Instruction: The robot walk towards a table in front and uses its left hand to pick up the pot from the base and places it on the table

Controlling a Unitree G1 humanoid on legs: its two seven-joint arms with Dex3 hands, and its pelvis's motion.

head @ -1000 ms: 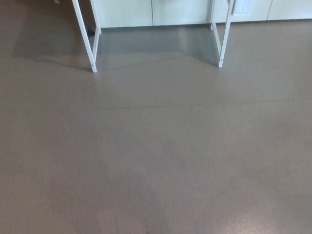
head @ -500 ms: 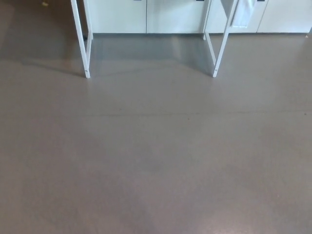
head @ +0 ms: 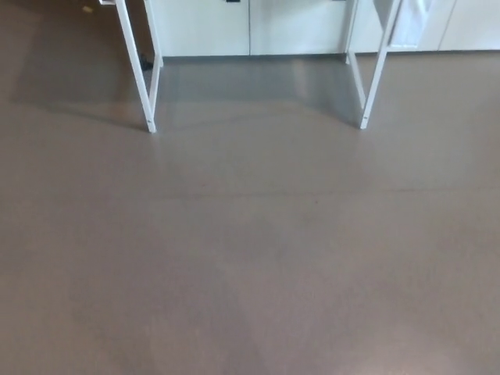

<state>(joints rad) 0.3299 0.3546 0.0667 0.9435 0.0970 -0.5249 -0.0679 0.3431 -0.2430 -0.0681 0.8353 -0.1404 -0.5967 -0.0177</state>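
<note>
Only the lower part of the table shows in the head view: a white left leg (head: 139,74) and a white right leg (head: 372,78) stand on the grey floor (head: 250,258) near the top of the picture. The tabletop, the pot and its base are out of the picture. Neither of my hands nor any part of my arms shows.
White cabinet fronts (head: 250,23) run along the wall behind the table legs. A white cloth or panel (head: 410,22) hangs by the right leg. A small yellowish scrap (head: 88,9) lies on the floor at the far left.
The whole picture has shifted as the camera moved: the table legs now sit a little lower and farther right than half a second ago. Nothing else differs.
</note>
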